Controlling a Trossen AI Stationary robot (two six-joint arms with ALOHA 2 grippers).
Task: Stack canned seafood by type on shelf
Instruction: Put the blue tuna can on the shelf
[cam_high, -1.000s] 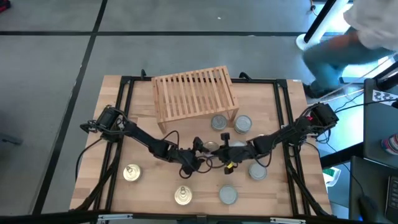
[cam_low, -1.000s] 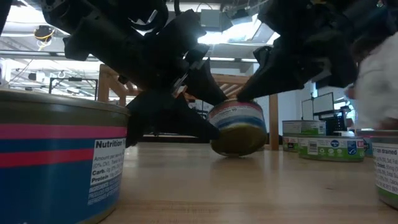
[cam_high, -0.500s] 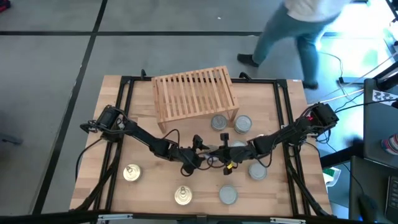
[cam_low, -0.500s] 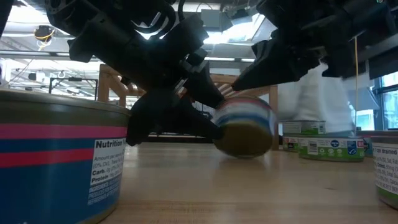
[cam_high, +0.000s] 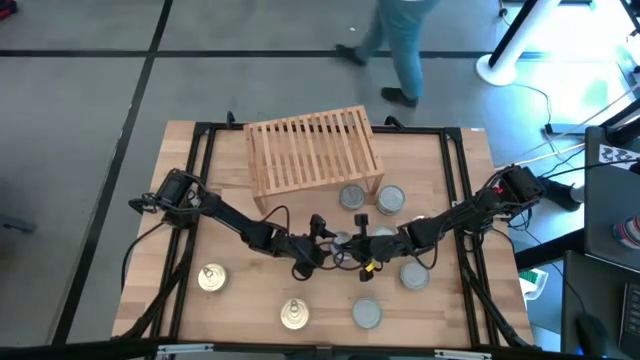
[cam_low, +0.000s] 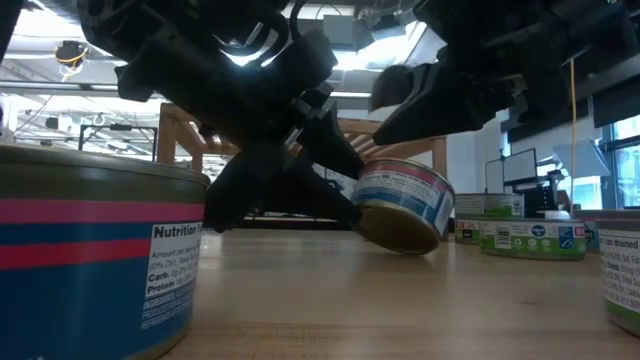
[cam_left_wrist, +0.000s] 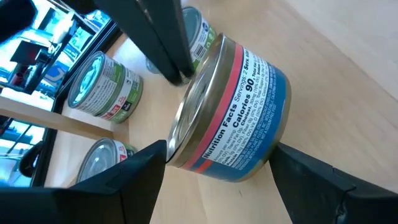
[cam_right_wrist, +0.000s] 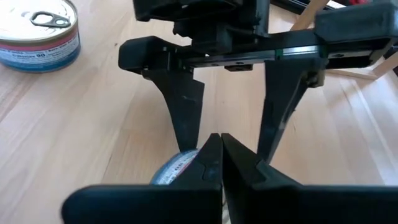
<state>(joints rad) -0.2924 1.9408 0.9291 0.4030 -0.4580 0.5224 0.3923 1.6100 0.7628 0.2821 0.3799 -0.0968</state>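
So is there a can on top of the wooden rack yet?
No, the rack has nothing on its slats; two cans sit on the table beside it.

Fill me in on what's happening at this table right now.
Two dark robot arms meet at the middle of the wooden table. The left hand has its fingers spread around a tilted round metal tin with a blue and pink label, one edge lifted off the wood. The right hand, fingers shut, pokes in at the same tin. The light wooden slatted rack holds no tins yet; other tins, gold-topped and silver-topped, sit around the table. A person walks past behind.
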